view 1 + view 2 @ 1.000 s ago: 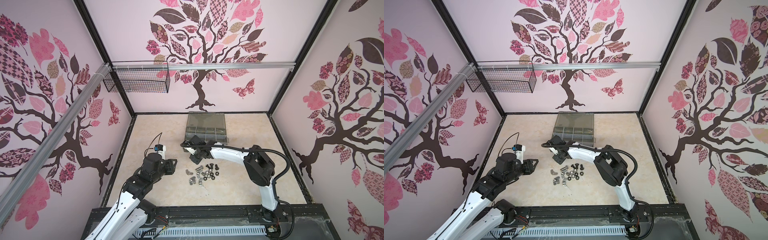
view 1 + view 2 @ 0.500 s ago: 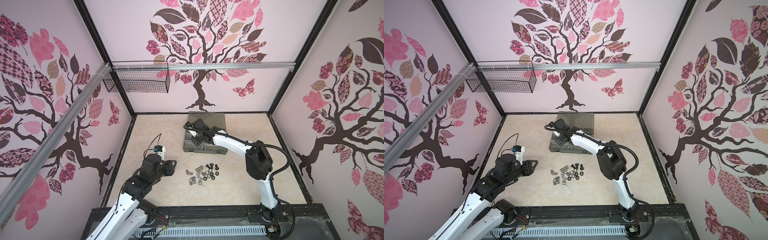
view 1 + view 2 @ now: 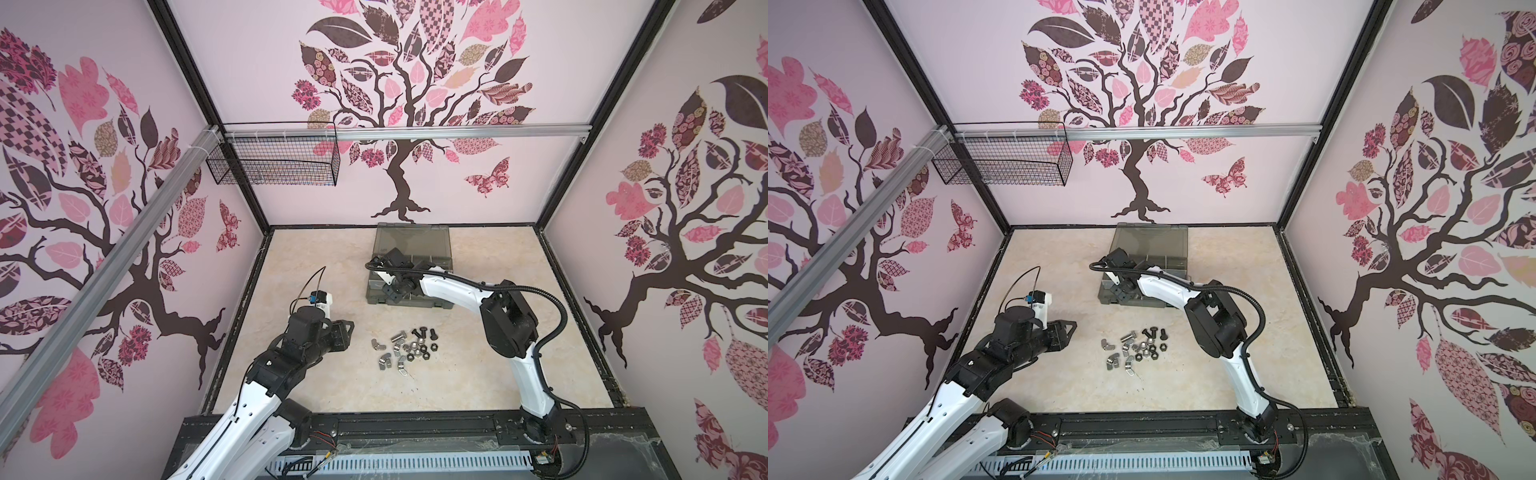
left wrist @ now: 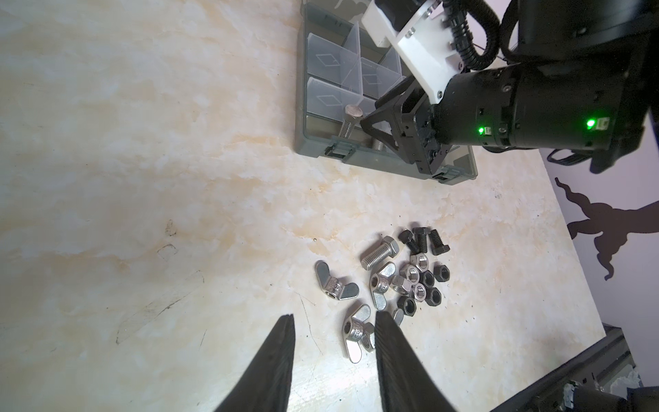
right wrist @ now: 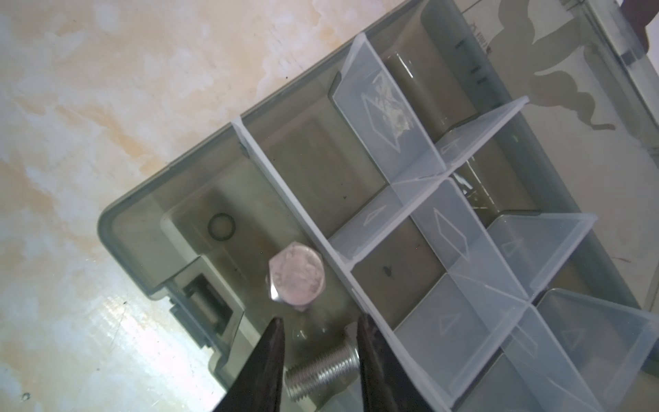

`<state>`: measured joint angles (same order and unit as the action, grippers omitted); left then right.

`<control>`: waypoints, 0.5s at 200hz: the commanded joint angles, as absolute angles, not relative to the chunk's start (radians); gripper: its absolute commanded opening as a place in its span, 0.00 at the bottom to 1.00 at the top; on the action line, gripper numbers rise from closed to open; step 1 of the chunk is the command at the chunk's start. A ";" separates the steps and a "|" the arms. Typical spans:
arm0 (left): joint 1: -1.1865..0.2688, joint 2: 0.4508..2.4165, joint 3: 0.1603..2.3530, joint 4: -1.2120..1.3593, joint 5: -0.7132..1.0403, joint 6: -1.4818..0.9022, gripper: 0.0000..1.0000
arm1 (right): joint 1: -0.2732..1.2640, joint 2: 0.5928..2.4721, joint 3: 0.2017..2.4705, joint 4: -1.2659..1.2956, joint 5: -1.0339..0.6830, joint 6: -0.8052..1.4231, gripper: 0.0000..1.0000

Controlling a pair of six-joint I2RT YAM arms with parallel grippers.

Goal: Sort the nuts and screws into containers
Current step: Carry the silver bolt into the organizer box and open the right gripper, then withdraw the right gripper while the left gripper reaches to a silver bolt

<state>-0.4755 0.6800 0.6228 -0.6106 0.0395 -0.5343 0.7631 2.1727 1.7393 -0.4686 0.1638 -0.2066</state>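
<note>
Steel wing nuts, hex nuts and black bolts lie heaped up front, the left gripper hovering near them, narrowly parted, empty. Beyond, the right gripper stands parted over the corner compartment of the grey-green plastic organizer case, a silver hex-head bolt loose beneath its tips. The drop-off seems done; next, lift clear.

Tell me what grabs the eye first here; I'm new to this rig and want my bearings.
The right gripper, jaws apart, hangs over the corner compartment of the organizer case, where two silver hex bolts already sit. A pile of wing nuts, hex nuts and bolts lies mid-table, with the open left gripper poised beside it.
</note>
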 commanded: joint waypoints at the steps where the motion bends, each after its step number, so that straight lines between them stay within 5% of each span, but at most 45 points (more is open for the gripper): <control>1: -0.472 0.681 0.600 -0.581 0.050 -0.529 0.40 | 0.761 2.113 1.729 -0.478 0.165 -0.195 0.38; 51: -0.474 0.763 0.623 -0.562 0.092 -0.472 0.38 | 0.751 1.885 1.585 -0.421 0.143 -0.136 0.39; 100: -0.548 0.871 0.612 -0.461 0.065 -0.431 0.38 | 0.700 1.526 1.129 -0.264 0.103 0.066 0.41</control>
